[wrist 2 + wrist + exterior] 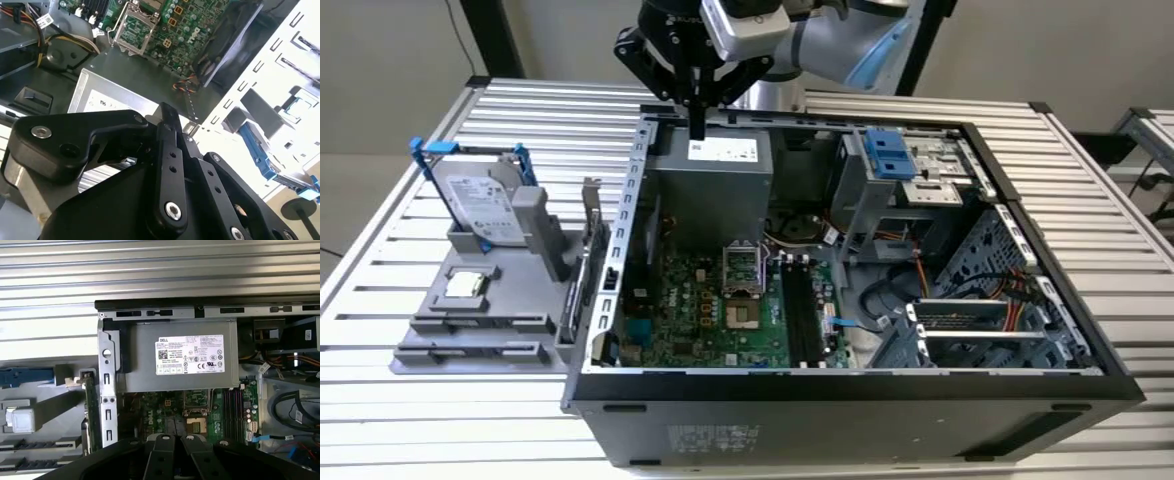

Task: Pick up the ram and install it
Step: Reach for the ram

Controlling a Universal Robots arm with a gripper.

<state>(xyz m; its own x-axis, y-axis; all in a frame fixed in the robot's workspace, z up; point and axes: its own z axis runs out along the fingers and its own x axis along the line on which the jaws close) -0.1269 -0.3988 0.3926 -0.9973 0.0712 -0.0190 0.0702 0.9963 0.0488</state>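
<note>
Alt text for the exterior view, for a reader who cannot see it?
The arm's black end effector hangs over the far end of an open computer case, above its grey power supply. A green motherboard lies inside; at the exterior view's left a grey fixture holds a hard drive.

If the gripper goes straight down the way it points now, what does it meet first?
The gripper would probably meet the grey power supply first, near its white label; depth is unclear.
</note>
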